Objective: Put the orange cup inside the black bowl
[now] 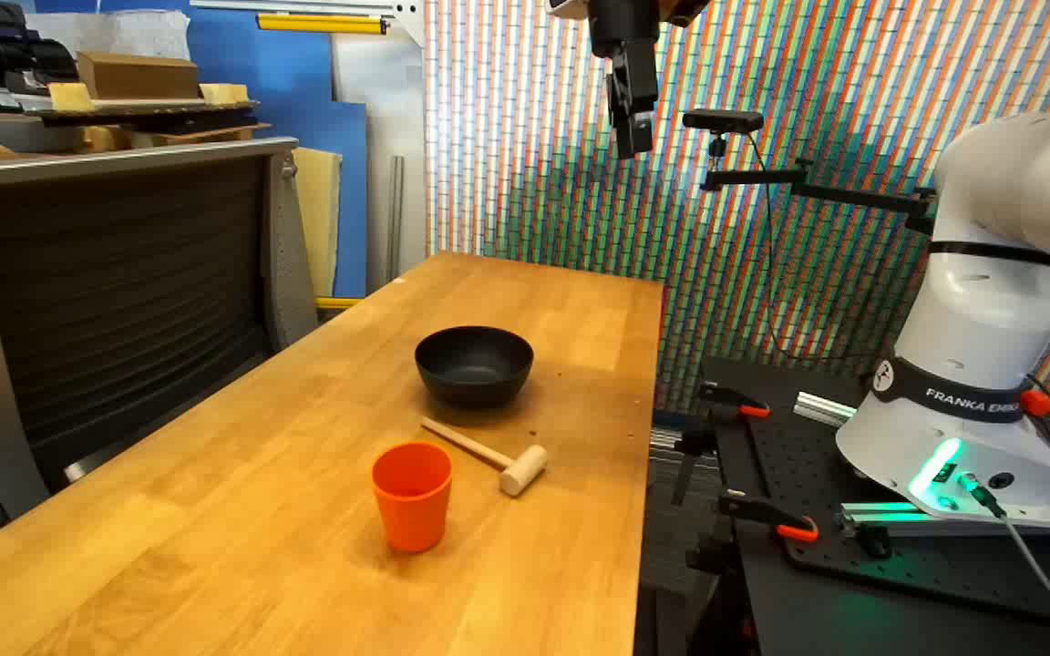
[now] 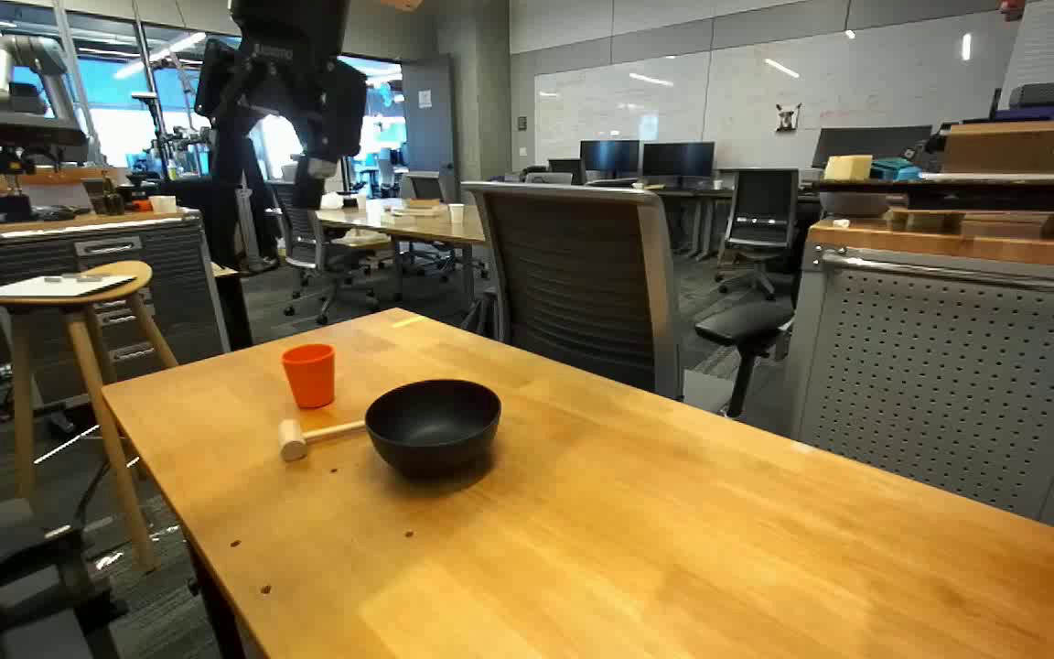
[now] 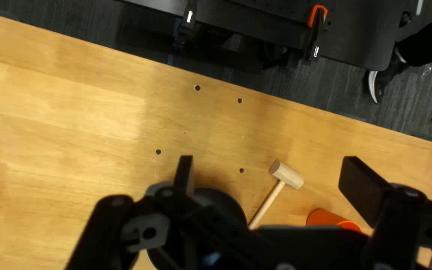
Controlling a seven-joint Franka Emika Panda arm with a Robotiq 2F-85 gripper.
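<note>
The orange cup stands upright on the wooden table in both exterior views. The black bowl sits upright on the table with nothing showing inside it, in both exterior views. My gripper is high above the table in both exterior views, apart from cup and bowl. In the wrist view the gripper has its fingers wide apart with nothing between them. There the cup and the bowl show partly, mostly hidden behind the gripper's body.
A small wooden mallet lies between cup and bowl, its handle end near the bowl. The wooden table has a few small holes. A chair stands at its long side. The robot's base stands on a black table with clamps.
</note>
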